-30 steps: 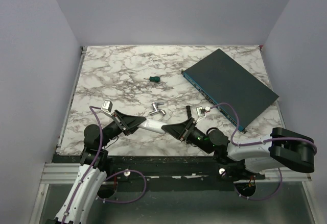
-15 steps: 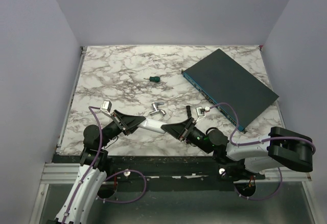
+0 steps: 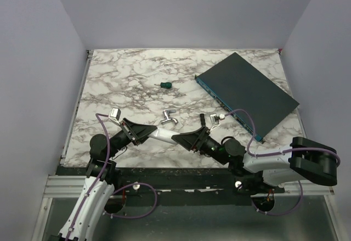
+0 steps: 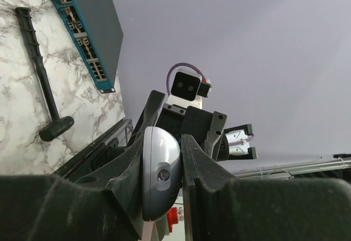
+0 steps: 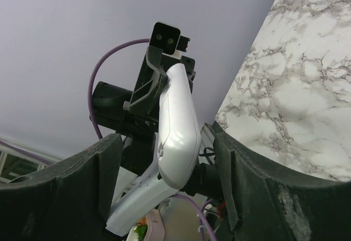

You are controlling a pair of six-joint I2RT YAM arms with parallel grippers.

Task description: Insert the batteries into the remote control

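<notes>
The white remote control (image 3: 162,135) is held off the table near the front edge, between my two grippers. My left gripper (image 3: 146,133) is shut on one end of it; the left wrist view shows the rounded pale end (image 4: 160,169) clamped between the black fingers (image 4: 205,169). My right gripper (image 3: 185,138) is open, its jaws standing wide on either side of the remote's other end (image 5: 178,120) without touching it. No battery shows in any view.
A large dark teal flat box (image 3: 249,95) lies at the right. A green-handled screwdriver (image 3: 165,85), a silver bent metal piece (image 3: 169,118) and a thin black tool (image 3: 202,121) lie mid-table. The table's front edge is just below both grippers.
My right gripper has opened wider around the remote's end. The left gripper and the remote have stayed put.
</notes>
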